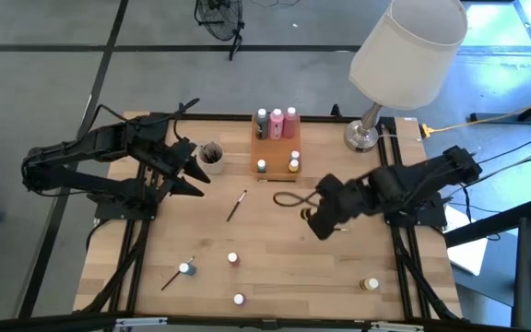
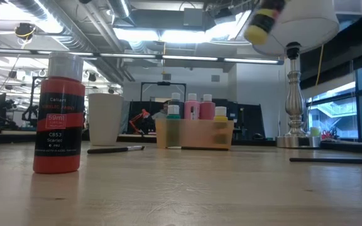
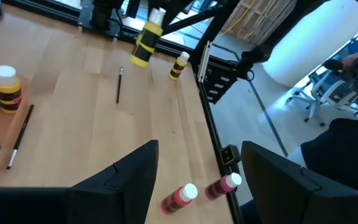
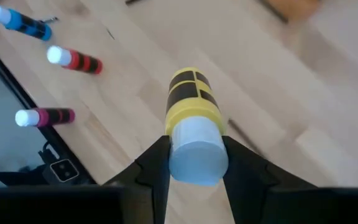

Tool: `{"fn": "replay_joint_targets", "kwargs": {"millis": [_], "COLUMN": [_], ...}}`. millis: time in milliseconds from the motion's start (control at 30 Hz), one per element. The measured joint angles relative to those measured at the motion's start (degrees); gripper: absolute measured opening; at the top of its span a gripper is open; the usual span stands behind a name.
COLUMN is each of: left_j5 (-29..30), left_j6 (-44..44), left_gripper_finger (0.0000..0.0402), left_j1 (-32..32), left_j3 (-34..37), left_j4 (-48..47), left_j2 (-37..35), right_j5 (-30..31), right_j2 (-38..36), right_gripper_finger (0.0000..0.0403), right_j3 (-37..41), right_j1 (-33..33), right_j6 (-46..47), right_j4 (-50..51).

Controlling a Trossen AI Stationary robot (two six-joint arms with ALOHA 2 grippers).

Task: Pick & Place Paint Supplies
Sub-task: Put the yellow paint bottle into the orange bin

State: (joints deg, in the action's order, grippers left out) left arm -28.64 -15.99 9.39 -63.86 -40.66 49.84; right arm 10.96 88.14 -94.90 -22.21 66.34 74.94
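Note:
A yellow paint bottle [image 4: 191, 102] with a dark label and white cap hangs over the table's right-middle, with my right gripper [image 4: 194, 149] shut on it; it also shows as the yellow bottle [image 3: 146, 42] in the left wrist view. My left gripper [image 1: 194, 175] stands open above the table's left, beside a grey cup [image 1: 212, 155], touching nothing. An orange tray [image 1: 277, 148] holds three taller bottles [image 1: 277, 122] at its far end and small pots [image 1: 294, 164]. Loose pots [image 1: 233, 259] and a brush [image 1: 237, 205] lie on the table. My right gripper pinches the yellow bottle at its white-cap end [image 4: 194, 163] between its two fingers, one on each side of the cap. The fingers slant down from above and lie along the bottle. The bottle's body sticks out beyond the fingertips, tilted, lifted clear of the table.
A lamp [image 1: 404, 55] stands at the far right corner. A red bottle [image 2: 58, 113] stands upright near the front edge. A looped dark cord [image 1: 289, 198] hangs from my right wrist above the table. Pots lie near the front: [image 1: 185, 268], [image 1: 239, 299], [image 1: 369, 285]. A second brush [image 1: 173, 277] lies at front left.

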Motion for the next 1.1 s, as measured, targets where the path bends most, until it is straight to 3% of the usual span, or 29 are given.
{"fn": "replay_joint_targets", "kwargs": {"millis": [567, 900, 1100], "left_j5": [0.4, 0.6, 0.7], "left_j6": [-4.0, -6.0, -1.1], "left_gripper_finger": [0.0226, 0.0226, 0.0226], "left_j1": [0.0, 0.0, 0.2], "left_j3": [0.0, 0.0, -0.1], "left_j4": [0.0, 0.1, 0.2], "left_j2": [0.0, 0.0, 0.1], "right_j5": [-2.0, -3.2, -4.7], "right_j2": [0.3, 2.2, 4.4], "right_gripper_finger": [0.012, 0.0119, 0.0119], "right_j3": [-5.0, -5.1, -5.1], "right_j1": [17.2, 24.7, 30.2], "right_j6": [-29.8, -40.2, -45.2], "right_j4": [1.2, 1.5, 0.9]}}
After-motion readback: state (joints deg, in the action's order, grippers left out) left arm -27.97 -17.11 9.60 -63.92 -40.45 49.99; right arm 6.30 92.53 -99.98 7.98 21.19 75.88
